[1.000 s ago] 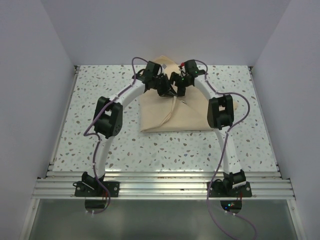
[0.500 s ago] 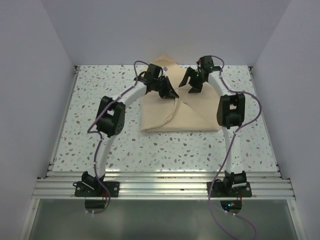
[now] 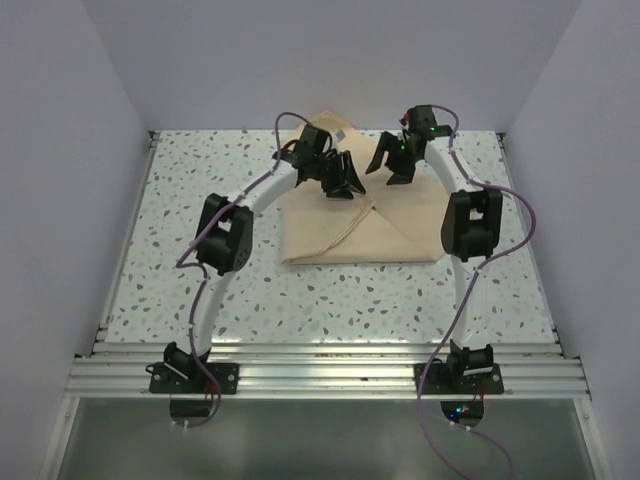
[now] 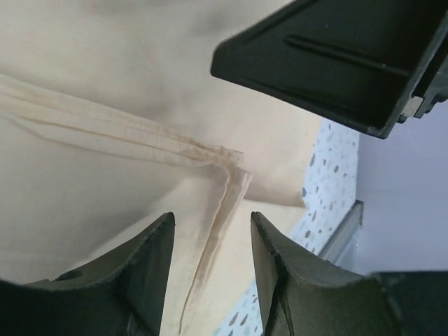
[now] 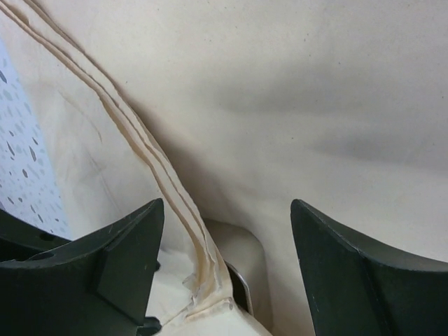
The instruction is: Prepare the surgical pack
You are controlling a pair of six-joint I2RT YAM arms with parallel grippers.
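The surgical pack is a tan cloth bundle [image 3: 335,235] lying folded at the middle back of the speckled table. My left gripper [image 3: 345,188] hovers over its back part, open; in the left wrist view its fingertips [image 4: 212,224] straddle a folded hem [image 4: 224,189] without touching it. My right gripper [image 3: 398,170] stands open over the bundle's back right. Between its fingers [image 5: 227,210] a cloth flap gapes, showing a rounded steel tray corner [image 5: 240,285] and something white [image 5: 179,298] inside. Any instruments are hidden.
The speckled table [image 3: 200,170] is walled on the left, right and back. An aluminium rail [image 3: 320,375] runs along the near edge by the arm bases. The right gripper's black body [image 4: 329,63] hangs close to the right of the left gripper.
My left gripper has opened and let the cloth flap go onto the bundle. The right arm has drawn back to the right, away from the left gripper.
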